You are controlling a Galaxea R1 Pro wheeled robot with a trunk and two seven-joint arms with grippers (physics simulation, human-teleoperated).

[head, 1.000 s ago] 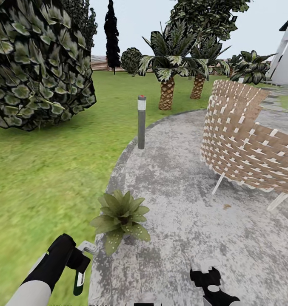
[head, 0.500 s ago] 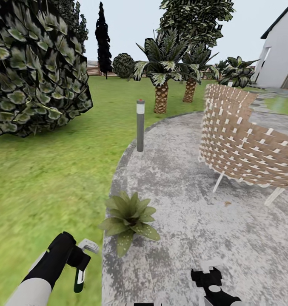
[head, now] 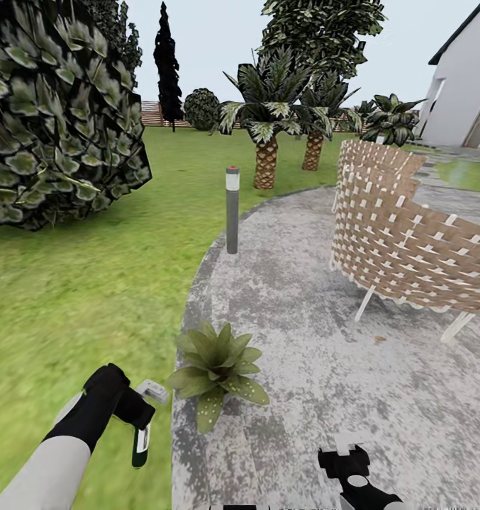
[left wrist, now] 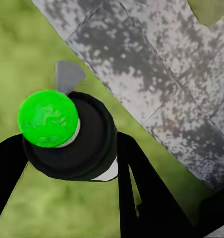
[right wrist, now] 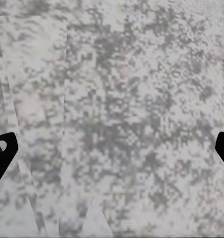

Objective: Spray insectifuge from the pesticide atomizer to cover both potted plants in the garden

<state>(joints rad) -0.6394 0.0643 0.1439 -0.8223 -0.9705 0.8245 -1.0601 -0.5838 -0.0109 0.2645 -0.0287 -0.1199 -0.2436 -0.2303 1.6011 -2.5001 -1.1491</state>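
A potted plant [head: 217,372], a low rosette of broad green leaves with some pale speckles, sits at the patio's edge beside the lawn. My left gripper [head: 138,425] is just to its left over the grass, shut on the pesticide atomizer [head: 140,446], which hangs down, white with a dark green end. The left wrist view looks down the atomizer [left wrist: 67,144] at its bright green tip, with a black finger [left wrist: 141,188] on each side. My right gripper [head: 349,460] hangs open low over the paving, with nothing between its fingertips [right wrist: 2,148].
A woven wicker chair [head: 410,241] stands on the grey patio [head: 303,319] to the right. A grey bollard light [head: 232,209] stands at the patio's rim. A big dark bush [head: 55,106] rises on the left lawn. Palm trees [head: 266,142] and a white house [head: 466,85] lie beyond.
The view has shifted, so the plant and patio sit slightly further right in it. My left gripper with the atomizer has risen a little, closer to the plant. The right gripper keeps its place.
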